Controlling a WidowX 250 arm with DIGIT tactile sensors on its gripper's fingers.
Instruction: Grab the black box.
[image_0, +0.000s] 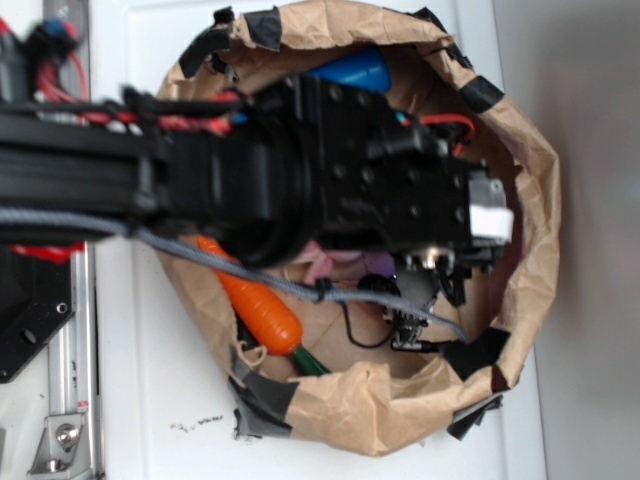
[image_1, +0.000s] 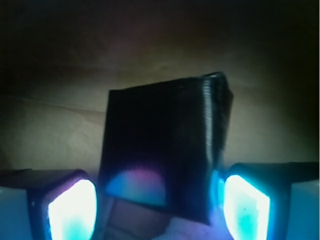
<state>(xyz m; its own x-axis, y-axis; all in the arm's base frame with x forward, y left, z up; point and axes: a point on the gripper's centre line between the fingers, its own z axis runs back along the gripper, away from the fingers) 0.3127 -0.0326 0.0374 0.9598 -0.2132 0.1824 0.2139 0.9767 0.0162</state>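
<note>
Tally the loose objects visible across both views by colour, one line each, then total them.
Black: 1, the black box between the gripper fingers
Orange: 1, the carrot
Blue: 1, a cylinder
Pink: 1, a soft item, mostly hidden
Total: 4

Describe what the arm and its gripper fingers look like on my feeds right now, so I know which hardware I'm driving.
The arm is boxy matte black, with red and black wires braided along its top, a grey cable draped beneath, and a small white block by the wrist end. In the wrist view, the gripper has dark-framed fingers whose inner pads glow white to cyan.
</note>
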